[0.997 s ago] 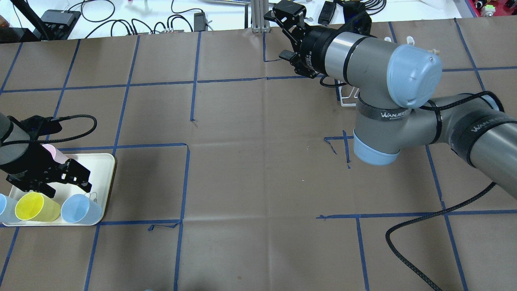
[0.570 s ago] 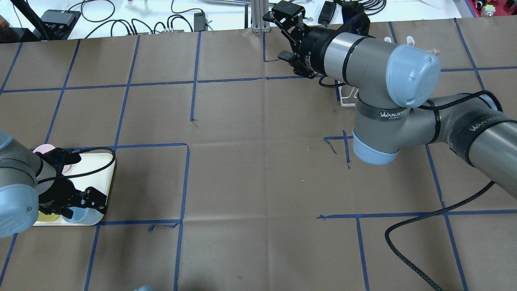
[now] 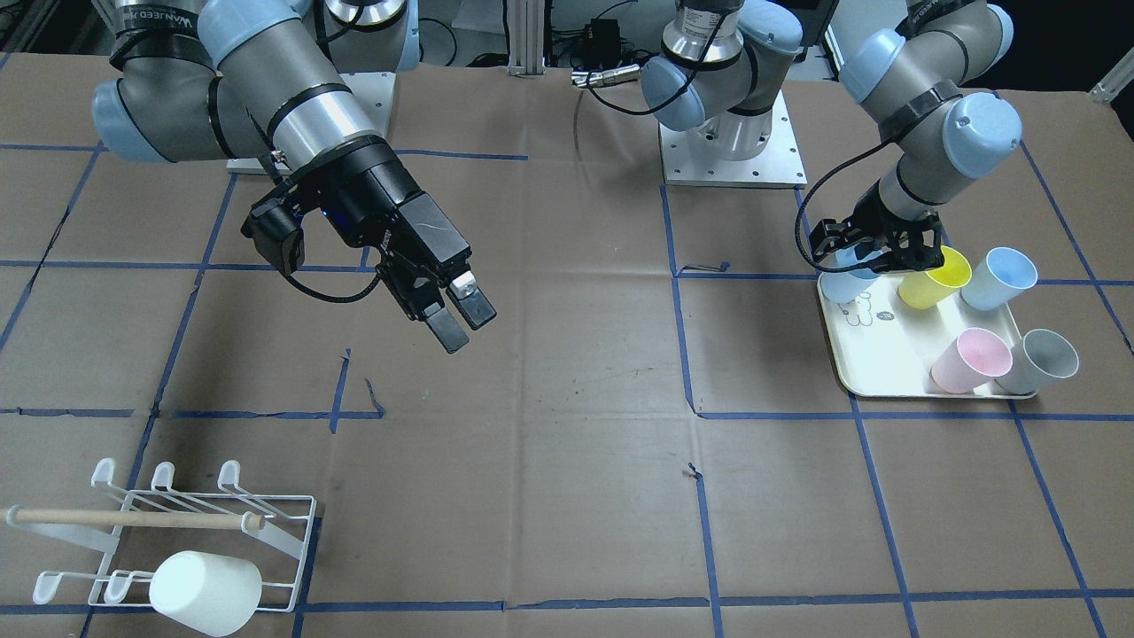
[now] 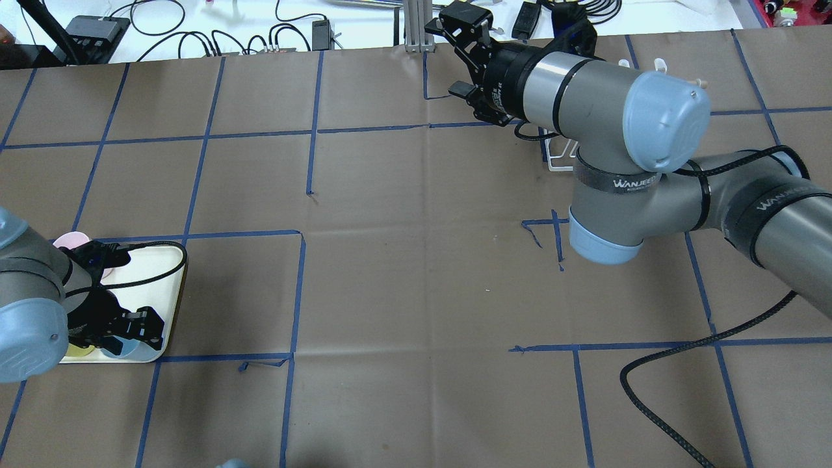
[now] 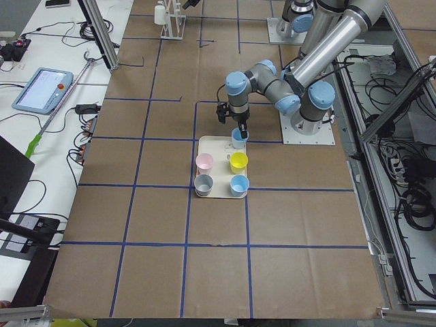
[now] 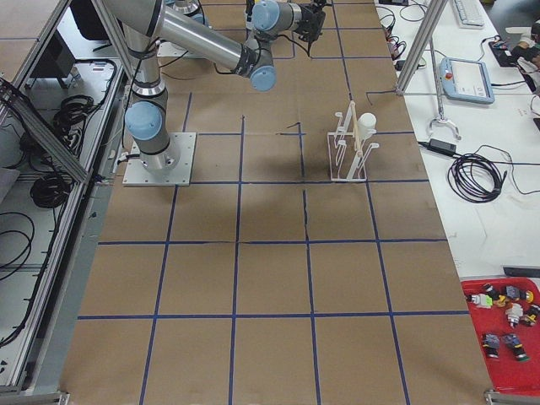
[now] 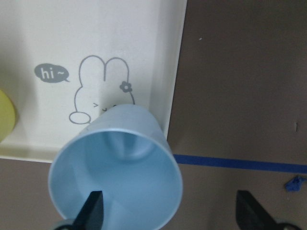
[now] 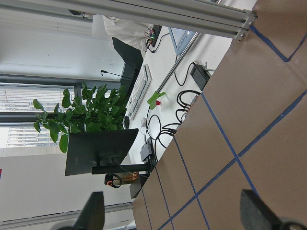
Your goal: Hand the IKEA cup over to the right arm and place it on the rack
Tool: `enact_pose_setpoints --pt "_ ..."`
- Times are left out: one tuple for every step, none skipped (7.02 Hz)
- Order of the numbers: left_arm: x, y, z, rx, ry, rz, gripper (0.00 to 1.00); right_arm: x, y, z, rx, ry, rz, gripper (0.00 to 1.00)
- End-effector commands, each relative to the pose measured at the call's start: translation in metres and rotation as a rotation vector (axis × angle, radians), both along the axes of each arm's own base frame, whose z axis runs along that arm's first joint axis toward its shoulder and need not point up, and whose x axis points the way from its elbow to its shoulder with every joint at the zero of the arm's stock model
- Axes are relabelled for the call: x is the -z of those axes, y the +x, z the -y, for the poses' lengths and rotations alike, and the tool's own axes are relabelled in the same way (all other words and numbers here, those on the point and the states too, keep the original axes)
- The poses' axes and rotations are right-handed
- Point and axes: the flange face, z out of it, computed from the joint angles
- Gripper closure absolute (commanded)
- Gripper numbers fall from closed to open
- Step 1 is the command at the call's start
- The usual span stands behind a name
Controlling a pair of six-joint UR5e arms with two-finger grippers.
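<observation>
Pick step atm, imo. The left gripper hangs right over the pale-blue plastic cup, which stands upright on the cream tray with the bunny drawing, in the corner nearest the robot's base. In the left wrist view the gripper is spread wide: one finger sits over the cup's mouth, the other is well outside it, so the rim wall is between them but nothing's pinched yet. It's about level with the rim tho, still coming down.

The right gripper hangs mid-air over the brown paper worktop with blue tape lines, fingers apart, holding nothing, well apart from the tray. The white wire rack with the wooden dowel is at the far end on the robot's right, w/ a white cup already on it.

Next prob needs the left gripper to close on that wall, lift straight so it doesn't clip the yellow cup beside it, then carry to the middle for the handover.
</observation>
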Motion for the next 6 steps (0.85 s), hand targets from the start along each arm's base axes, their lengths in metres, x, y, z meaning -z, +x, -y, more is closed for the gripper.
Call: enact_pose_setpoints --pt "-0.004 0.003 0.001 0.016 -0.001 0.021 1.0 -0.001 0.0 0.0 0.002 -0.001 -0.001 0.0" --pt "-0.009 0.005 0.003 0.029 -0.014 0.027 1.0 0.002 0.0 0.001 0.001 0.003 -0.001 0.0" --pt "-0.027 0.012 0.017 0.03 -0.046 0.045 1.0 0.002 0.001 0.001 0.002 0.005 -0.002 0.0" --pt "-0.057 0.017 0.036 0.042 -0.088 0.071 1.0 0.002 0.001 0.001 0.001 0.005 -0.002 0.0" --pt "-0.094 0.014 0.058 0.053 -0.13 0.031 1.0 0.003 0.001 0.001 0.001 0.006 -0.002 0.0" --pt "-0.147 0.012 0.085 0.068 -0.169 -0.001 1.0 0.004 0.001 0.002 0.001 0.008 -0.002 0.0"
